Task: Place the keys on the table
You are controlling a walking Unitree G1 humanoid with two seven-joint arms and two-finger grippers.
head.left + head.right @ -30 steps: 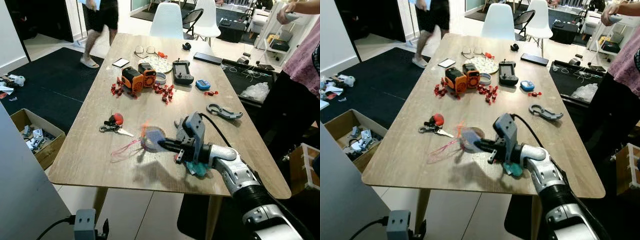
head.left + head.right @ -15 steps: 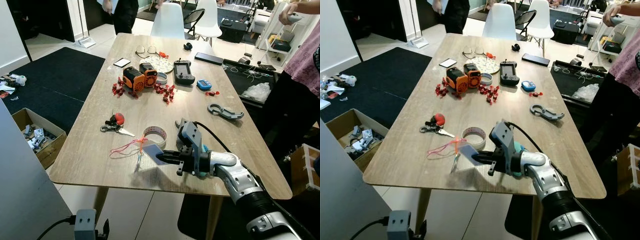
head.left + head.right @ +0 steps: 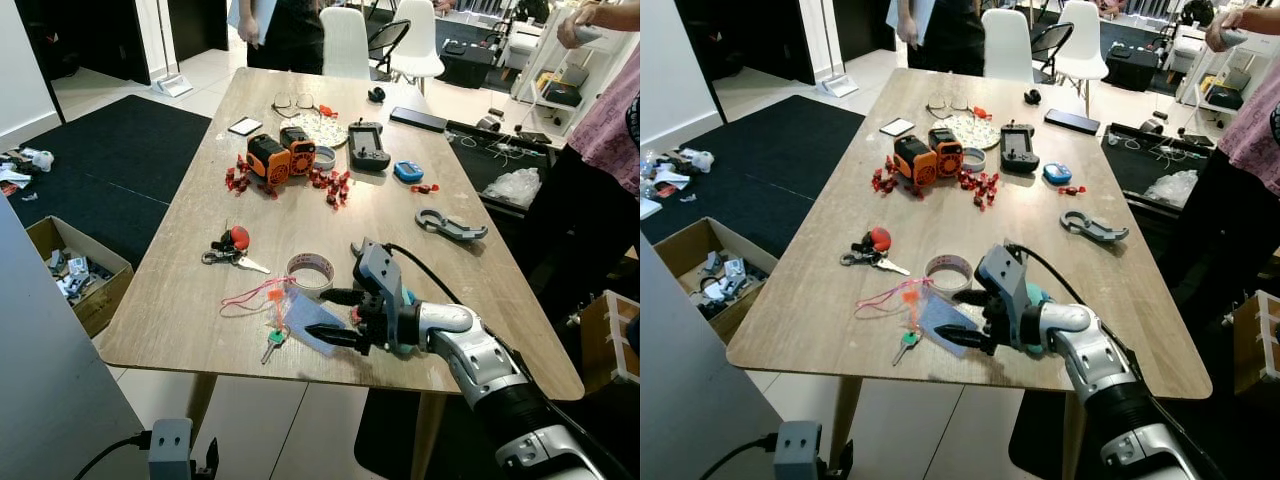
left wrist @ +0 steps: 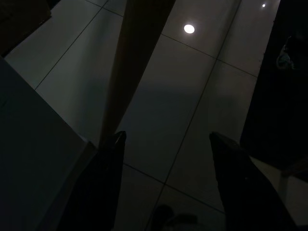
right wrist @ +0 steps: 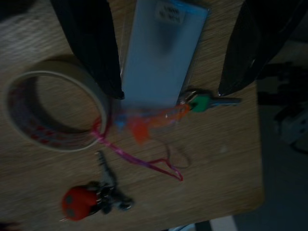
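Note:
The keys [image 3: 303, 318] lie flat on the wooden table [image 3: 180, 300] near its front edge: a pale blue card tag, a green-headed key [image 3: 272, 341] and a pink string loop [image 3: 245, 297]. My right gripper [image 3: 322, 315] is open just above the table, one finger on each side of the tag's right end. In the right wrist view the tag [image 5: 161, 48] lies between the two black fingers [image 5: 94, 43], with the green key [image 5: 202, 102] beyond it. My left gripper [image 4: 166, 139] hangs open over dark floor tiles.
A tape roll [image 3: 310, 270] sits just behind the keys, and a second key bunch with a red ball [image 3: 230, 245] lies to its left. Orange devices [image 3: 265, 158], a controller [image 3: 367, 145] and a grey tool [image 3: 447, 224] lie farther back. A person [image 3: 610, 120] stands at right.
My right gripper came down with the keys, which hung from it a second ago, and has opened. The keys now rest on the table. A person at the far end has walked rightward.

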